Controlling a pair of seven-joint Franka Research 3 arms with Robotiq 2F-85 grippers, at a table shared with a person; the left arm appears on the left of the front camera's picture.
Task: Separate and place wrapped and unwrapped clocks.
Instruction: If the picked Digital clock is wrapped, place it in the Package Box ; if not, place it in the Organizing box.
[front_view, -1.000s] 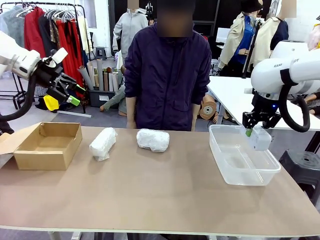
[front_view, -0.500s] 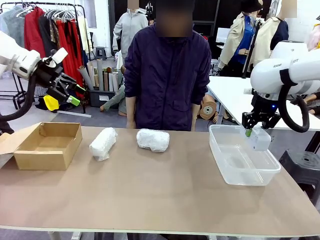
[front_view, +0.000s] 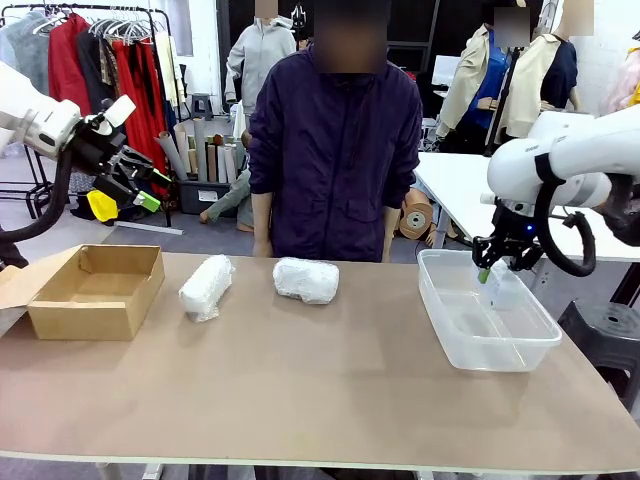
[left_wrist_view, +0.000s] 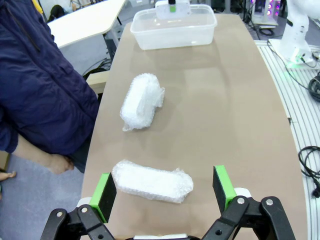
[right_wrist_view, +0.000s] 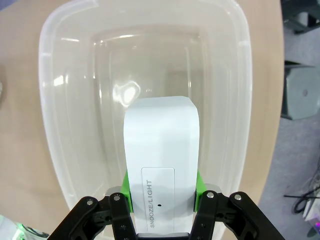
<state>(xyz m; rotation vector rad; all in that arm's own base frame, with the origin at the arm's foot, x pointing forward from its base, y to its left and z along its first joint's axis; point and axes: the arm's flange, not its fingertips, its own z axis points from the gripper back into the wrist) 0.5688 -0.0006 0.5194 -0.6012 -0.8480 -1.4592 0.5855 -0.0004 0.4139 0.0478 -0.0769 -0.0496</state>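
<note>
brown table (front_view: 320, 400): open cardboard box (front_view: 95, 300) left, wrapped bundle (front_view: 206, 286) beside it, second wrapped bundle (front_view: 306, 280) centre, clear tub (front_view: 500, 355) right

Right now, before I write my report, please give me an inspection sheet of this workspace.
Surface: brown table, carrying an open cardboard box and a clear tub.
Job's things: bubble-wrap bundle and second bundle lying apart; bare clock held over the tub.
Clutter: nothing seen.
Grippers: left gripper open, raised, facing the bundles; right gripper shut on the bare clock.
Cables: loose cables on the floor.
Surroundings: person at far side; clothes rack behind.
</note>
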